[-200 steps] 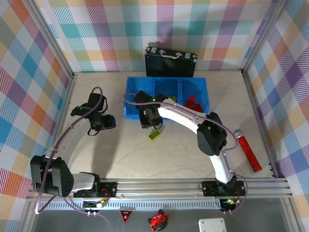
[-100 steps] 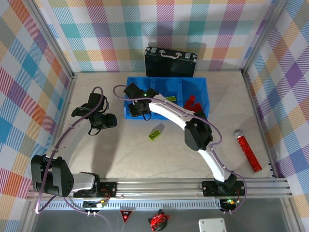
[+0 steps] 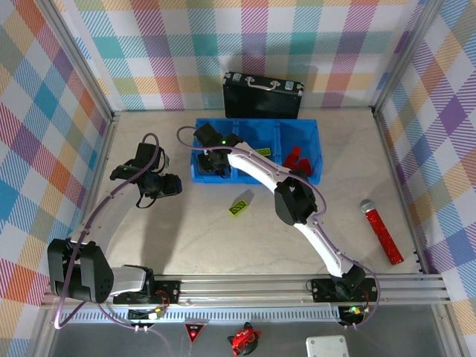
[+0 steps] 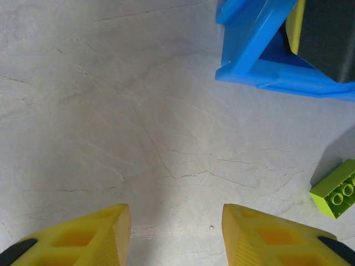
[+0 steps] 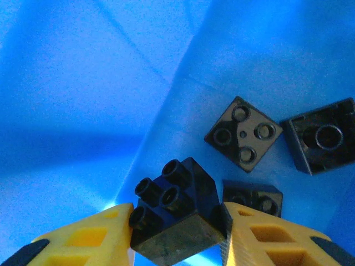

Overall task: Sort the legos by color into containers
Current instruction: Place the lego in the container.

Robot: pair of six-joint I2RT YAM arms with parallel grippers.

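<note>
Though right gripper (image 5: 176,221) is hard to make out from above, wrist view shows it pinching a black cube (image 5: 175,213), probably inside left compartment of blue bin (image 3: 199,177); left gripper (image 4: 176,224) spread over table (image 4: 111,111), lime brick (image 4: 334,189) half cropped.

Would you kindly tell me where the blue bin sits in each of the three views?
Top external: blue bin upper centre, in front of the black case.
Left wrist: the bin's corner, top right.
Right wrist: its inside floor, under black bricks.
Shared landmark: the bin's left compartment, where the right gripper holds a black brick.
</note>
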